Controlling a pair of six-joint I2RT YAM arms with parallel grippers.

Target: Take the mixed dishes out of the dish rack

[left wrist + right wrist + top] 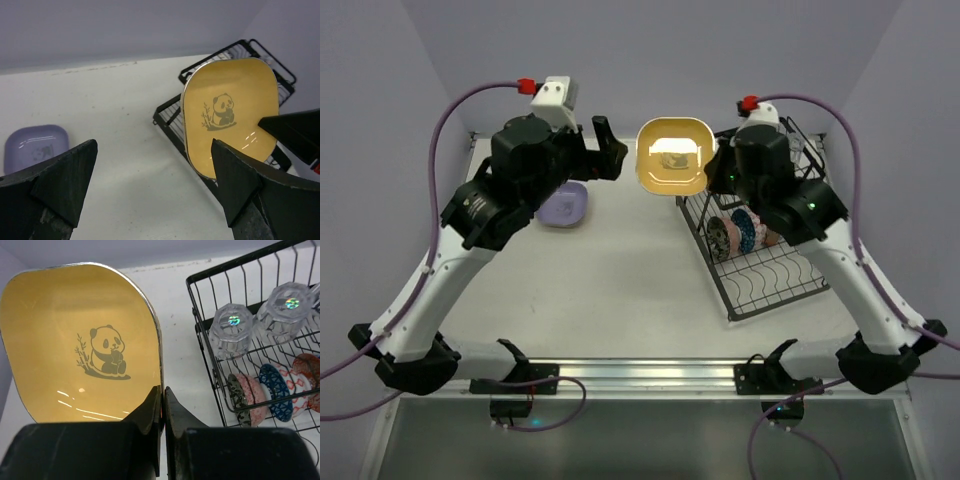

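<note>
While pinching the yellow plate [75, 340] by one thin edge in right jaws, risks pivot and drop onto dish rack [772, 283], with left jaws wide, empty.

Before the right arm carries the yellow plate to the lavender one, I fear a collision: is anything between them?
Yes. The left gripper, open, hangs just left of the yellow plate, and its arm overlaps the lavender plate in the overhead view. The right gripper pinches the yellow plate's edge.
</note>
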